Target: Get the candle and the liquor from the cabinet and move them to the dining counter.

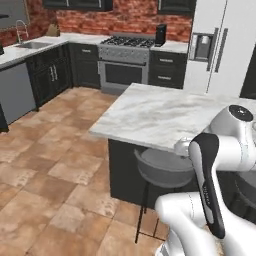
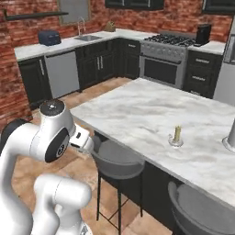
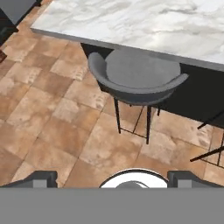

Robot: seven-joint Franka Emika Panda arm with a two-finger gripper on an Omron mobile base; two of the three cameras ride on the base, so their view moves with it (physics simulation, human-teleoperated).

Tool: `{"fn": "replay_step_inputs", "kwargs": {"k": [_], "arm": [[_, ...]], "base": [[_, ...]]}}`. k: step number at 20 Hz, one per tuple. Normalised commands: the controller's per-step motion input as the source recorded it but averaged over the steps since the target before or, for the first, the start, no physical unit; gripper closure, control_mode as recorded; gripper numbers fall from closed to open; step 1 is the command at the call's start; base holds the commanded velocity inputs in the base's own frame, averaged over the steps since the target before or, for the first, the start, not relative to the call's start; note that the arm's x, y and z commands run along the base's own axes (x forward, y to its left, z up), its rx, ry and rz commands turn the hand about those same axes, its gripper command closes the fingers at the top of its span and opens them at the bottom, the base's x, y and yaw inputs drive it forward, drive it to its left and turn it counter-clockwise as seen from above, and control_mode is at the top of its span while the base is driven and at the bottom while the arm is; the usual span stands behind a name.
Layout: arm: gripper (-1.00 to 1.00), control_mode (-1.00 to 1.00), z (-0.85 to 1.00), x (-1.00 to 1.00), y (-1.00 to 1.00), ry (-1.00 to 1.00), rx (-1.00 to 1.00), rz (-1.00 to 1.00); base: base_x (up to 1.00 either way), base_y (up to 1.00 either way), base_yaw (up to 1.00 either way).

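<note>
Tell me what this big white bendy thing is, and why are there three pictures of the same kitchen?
The white bendy thing is a robot arm on a base that can drive. Two cameras ride behind it, one on each side, so you see the same room twice. The third camera sits on its hand and looks down at a round grey stool and the brown tiled floor. The two small dark fingertips at the bottom belong to its tool, which is spread open and holds nothing. On the long white-grey marble counter stands a short pale-yellow candle on a little whitish saucer.
</note>
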Motion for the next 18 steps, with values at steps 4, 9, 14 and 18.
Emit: {"fn": "replay_step_inputs", "kwargs": {"k": [4,9,14,18], "arm": [[-1.0,1.0,0.0,0.0,0.0,0.0,0.0,0.0],[-1.0,1.0,0.0,0.0,0.0,0.0,0.0,0.0],[-1.0,1.0,0.0,0.0,0.0,0.0,0.0,0.0],[-1.0,1.0,0.0,0.0,0.0,0.0,0.0,0.0]], "base": [[-0.07,0.17,1.0],[-0.02,0.09,1.0],[0.26,0.01,0.82],[0.58,0.0,0.44]]}}
